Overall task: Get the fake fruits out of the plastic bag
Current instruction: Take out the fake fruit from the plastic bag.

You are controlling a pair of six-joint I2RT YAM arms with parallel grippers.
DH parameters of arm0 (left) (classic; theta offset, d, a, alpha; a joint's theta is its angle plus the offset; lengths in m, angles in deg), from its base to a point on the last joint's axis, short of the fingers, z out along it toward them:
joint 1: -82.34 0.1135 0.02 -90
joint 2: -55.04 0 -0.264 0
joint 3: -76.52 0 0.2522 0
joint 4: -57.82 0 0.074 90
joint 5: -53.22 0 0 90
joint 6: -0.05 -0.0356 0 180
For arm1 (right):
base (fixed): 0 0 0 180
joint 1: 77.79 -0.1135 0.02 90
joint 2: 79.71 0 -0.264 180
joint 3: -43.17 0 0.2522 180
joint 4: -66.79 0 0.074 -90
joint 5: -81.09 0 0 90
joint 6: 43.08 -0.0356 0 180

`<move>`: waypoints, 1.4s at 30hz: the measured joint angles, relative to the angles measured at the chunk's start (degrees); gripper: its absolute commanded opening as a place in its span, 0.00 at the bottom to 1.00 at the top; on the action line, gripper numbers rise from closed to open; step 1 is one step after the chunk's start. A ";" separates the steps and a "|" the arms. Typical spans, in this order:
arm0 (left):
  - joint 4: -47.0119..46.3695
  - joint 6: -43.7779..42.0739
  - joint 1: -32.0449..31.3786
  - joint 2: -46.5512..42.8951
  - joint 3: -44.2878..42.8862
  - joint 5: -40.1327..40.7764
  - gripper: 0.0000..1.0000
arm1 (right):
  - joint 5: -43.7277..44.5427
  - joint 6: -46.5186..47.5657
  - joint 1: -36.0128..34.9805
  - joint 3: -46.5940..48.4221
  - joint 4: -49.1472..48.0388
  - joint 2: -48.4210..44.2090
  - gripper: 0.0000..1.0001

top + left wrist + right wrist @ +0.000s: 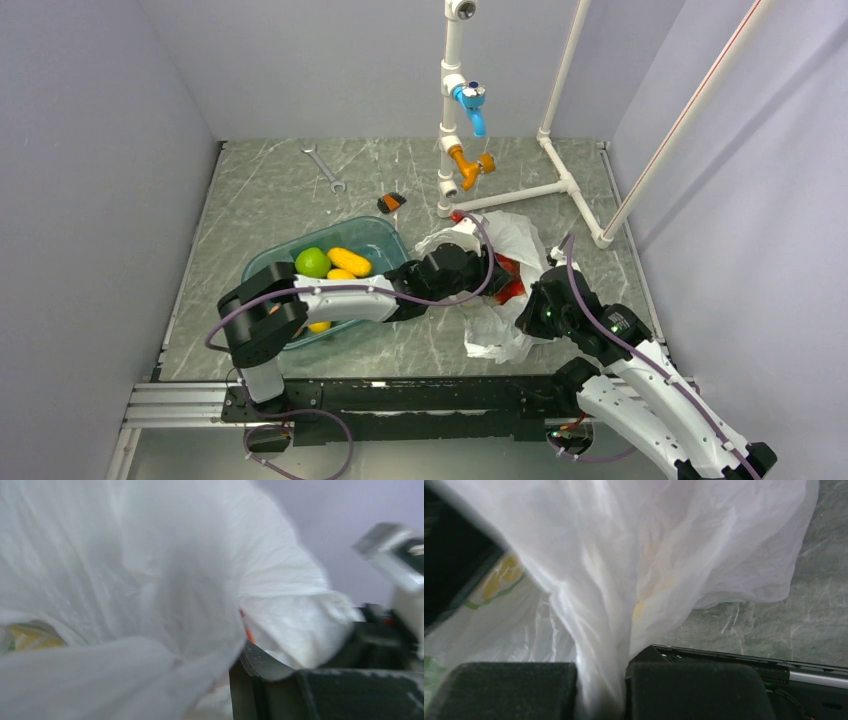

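Note:
The plastic bag (512, 238) lies crumpled right of the tray, and its white film fills the left wrist view (150, 555) and the right wrist view (659, 540). Something red (511, 290), a fake fruit, shows in its mouth. My left gripper (476, 270) reaches into the bag from the left. Only one dark finger (270, 670) shows, with film draped over the rest and a red-orange sliver (247, 631) beside it. My right gripper (530, 303) is shut on a gathered fold of the bag (601, 690) at its near right side. A green round fruit (312, 262) lies in the tray.
The teal tray (385, 232) stands left of the bag and holds long yellow fruits (349, 261). A wrench (325, 168) and a small black-orange object (391, 203) lie further back. A white pipe frame (452, 120) with blue and orange valves stands behind the bag.

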 measured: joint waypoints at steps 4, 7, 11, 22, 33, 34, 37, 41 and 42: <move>1.16 -2.03 0.00 -4.70 -0.02 -0.52 0.06 | 0.72 -0.02 0.00 0.00 -0.07 0.04 0.00; 2.12 -2.03 0.11 -7.04 -0.02 -1.90 0.05 | 1.44 -0.04 0.00 0.00 -0.11 0.04 0.00; 2.49 -1.60 0.11 -9.07 -0.02 -4.07 0.00 | 2.47 -0.15 0.00 0.02 -0.13 0.50 0.00; 11.93 -3.45 0.11 -16.52 -3.34 -8.96 0.00 | 8.33 -3.91 0.02 0.55 0.39 -1.22 0.00; 17.79 -10.95 0.11 -31.87 -3.34 -9.51 0.00 | 14.03 -8.66 0.02 1.09 2.34 -2.27 0.00; 18.23 -11.34 0.11 -32.61 -3.39 -9.97 0.00 | 14.16 -8.70 0.02 1.14 2.45 -2.49 0.00; 20.72 -12.81 0.09 -33.18 -4.31 -11.82 0.00 | 14.36 -8.87 0.02 1.66 2.69 -3.30 0.00; 23.98 -14.16 0.09 -33.18 -4.39 -13.05 0.00 | 14.80 -8.85 0.02 2.89 2.64 -4.04 0.00; 24.15 -14.27 0.09 -33.33 -4.13 -13.00 0.00 | 14.84 -8.85 0.02 3.04 2.60 -4.11 0.00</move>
